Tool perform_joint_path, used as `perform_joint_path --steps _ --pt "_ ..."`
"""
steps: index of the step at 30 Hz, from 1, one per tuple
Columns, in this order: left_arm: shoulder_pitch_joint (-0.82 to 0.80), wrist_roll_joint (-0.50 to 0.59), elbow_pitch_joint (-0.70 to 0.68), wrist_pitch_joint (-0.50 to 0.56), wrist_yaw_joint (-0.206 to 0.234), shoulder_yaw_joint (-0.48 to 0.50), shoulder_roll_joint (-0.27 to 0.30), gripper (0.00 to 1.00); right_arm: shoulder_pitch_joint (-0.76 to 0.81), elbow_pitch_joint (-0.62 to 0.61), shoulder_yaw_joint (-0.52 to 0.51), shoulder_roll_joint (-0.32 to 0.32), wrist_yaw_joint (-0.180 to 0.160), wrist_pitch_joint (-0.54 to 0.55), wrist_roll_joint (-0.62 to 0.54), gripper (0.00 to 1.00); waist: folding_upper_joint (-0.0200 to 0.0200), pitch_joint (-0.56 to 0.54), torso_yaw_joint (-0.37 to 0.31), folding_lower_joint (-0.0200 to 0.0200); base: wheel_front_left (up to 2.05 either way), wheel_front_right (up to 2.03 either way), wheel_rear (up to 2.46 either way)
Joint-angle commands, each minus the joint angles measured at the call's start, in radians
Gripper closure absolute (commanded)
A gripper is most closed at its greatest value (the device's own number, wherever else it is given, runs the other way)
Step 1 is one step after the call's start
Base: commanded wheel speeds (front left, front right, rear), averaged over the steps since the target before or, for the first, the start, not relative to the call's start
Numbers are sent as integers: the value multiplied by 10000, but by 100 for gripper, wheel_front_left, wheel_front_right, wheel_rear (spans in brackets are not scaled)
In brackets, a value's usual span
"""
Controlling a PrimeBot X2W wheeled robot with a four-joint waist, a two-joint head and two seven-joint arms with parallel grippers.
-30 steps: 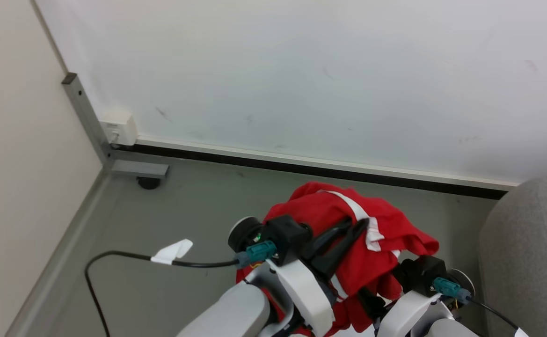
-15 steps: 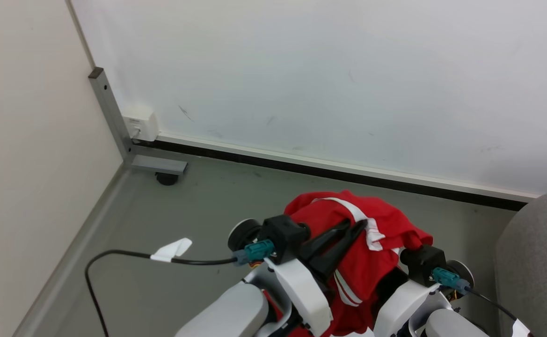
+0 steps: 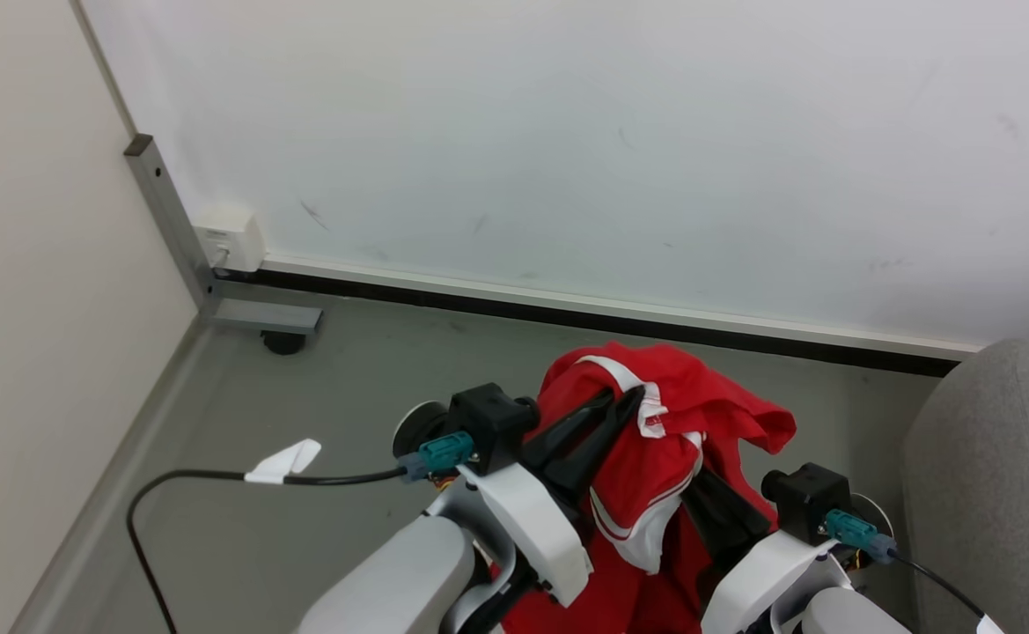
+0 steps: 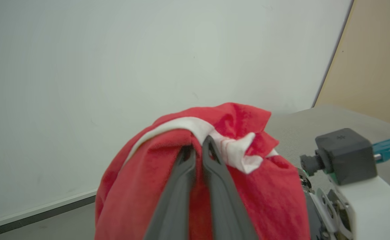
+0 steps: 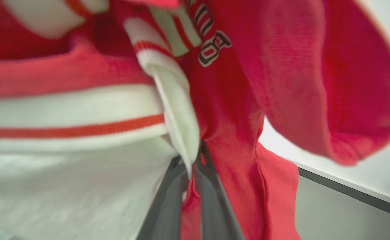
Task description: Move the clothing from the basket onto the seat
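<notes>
The red clothing [image 3: 668,414] with its white stripe trim hangs bunched in the air between my two arms, above the grey floor. My left gripper [image 3: 624,398] is shut on its upper fold, and the left wrist view shows the dark fingers [image 4: 211,173] pinched together in the red cloth [image 4: 141,186]. My right gripper [image 5: 190,166] is shut on a lower fold beside the white trim; in the head view its fingers [image 3: 730,519] run up under the cloth. The grey seat [image 3: 994,475] rises at the right edge. The basket is out of view.
A white wall with a dark baseboard [image 3: 620,321] closes the far side. A grey metal post with a foot [image 3: 263,315] and a white wall box [image 3: 231,239] stand in the left corner. A black cable with a white tag [image 3: 283,461] trails from my left wrist.
The camera swung left and back. The clothing has sagged and a white-trimmed fold now hangs between the arms. My right gripper has closed on the cloth. My left gripper keeps its grip.
</notes>
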Motion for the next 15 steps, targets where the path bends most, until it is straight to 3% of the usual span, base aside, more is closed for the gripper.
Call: perform_joint_path --steps 1,2,3,15 --pt "-53 -87 61 -101 38 35 53 52 133 -110 -88 -39 -21 -6 -6 100 0 15 -61 0 0 0 0" --pt "-32 -98 85 -100 40 24 52 10 152 -164 -151 -51 -21 -6 10 100 0 20 -98 0 0 0 0" --pt "6 -125 130 -74 38 12 50 0 166 -231 -230 -71 -21 -6 37 100 0 27 -134 0 0 0 0" --pt "402 -68 132 -385 167 -4 289 0 374 -1000 -1429 -598 -21 -6 -142 100 0 140 -964 0 0 0 0"
